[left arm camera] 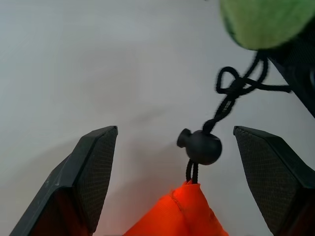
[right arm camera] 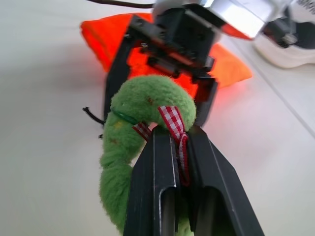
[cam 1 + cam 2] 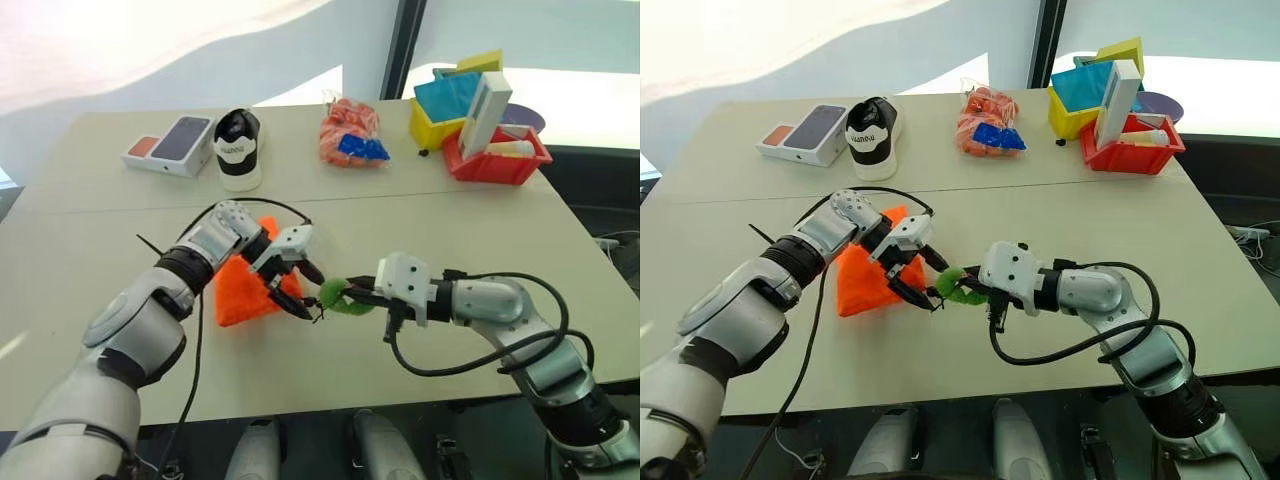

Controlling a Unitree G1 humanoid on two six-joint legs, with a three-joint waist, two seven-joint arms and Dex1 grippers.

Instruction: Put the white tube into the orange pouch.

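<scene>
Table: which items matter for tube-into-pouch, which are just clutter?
In play:
- orange pouch, its cord toggle between the open left gripper fingers
- green fuzzy loop, pinched by the shut right gripper
- white tube, lying in the red bin

Clutter:
- phone box
- shoe
- orange net bag
- yellow bin
- tall white box

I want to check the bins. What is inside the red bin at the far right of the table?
In the red bin a tall white box leans, and the white tube lies beside it. The bin's wall hides what lies lower.
</scene>
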